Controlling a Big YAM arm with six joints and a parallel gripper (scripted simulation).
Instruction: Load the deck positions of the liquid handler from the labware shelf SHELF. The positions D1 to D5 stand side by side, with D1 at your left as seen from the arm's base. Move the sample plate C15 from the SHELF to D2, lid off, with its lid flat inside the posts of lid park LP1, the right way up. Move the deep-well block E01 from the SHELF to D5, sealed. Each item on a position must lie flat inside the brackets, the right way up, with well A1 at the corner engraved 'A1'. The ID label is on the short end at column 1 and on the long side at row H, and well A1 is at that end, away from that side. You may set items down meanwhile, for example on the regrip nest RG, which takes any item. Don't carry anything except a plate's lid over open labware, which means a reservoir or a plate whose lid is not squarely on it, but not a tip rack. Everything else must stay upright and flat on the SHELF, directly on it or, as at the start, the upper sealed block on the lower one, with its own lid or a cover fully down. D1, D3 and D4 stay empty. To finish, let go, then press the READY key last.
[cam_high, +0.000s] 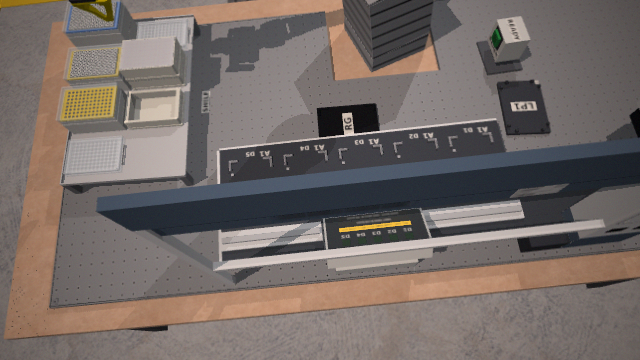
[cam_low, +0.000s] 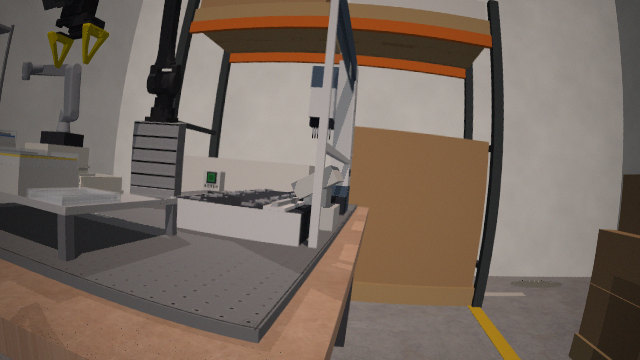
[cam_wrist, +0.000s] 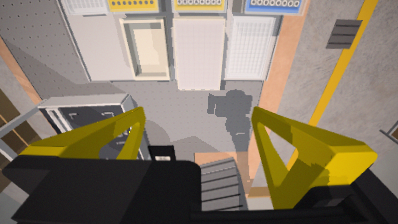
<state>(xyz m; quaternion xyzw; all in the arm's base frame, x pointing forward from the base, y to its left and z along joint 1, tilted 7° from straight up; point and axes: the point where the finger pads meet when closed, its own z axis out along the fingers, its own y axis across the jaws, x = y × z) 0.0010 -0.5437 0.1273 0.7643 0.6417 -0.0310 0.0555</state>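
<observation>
The gripper hangs high above the far end of the SHELF, its yellow fingers spread fully apart with nothing between them. The plates and blocks all sit on the SHELF; labels are too small to tell C15 or E01. The deck strip carries no labware.

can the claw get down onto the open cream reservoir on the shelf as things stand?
Probably yes. The claw hangs open and empty, high above the shelf's end, and nothing stands over the cream reservoir. The taller sealed block right beside it leaves little room on that side.
</observation>
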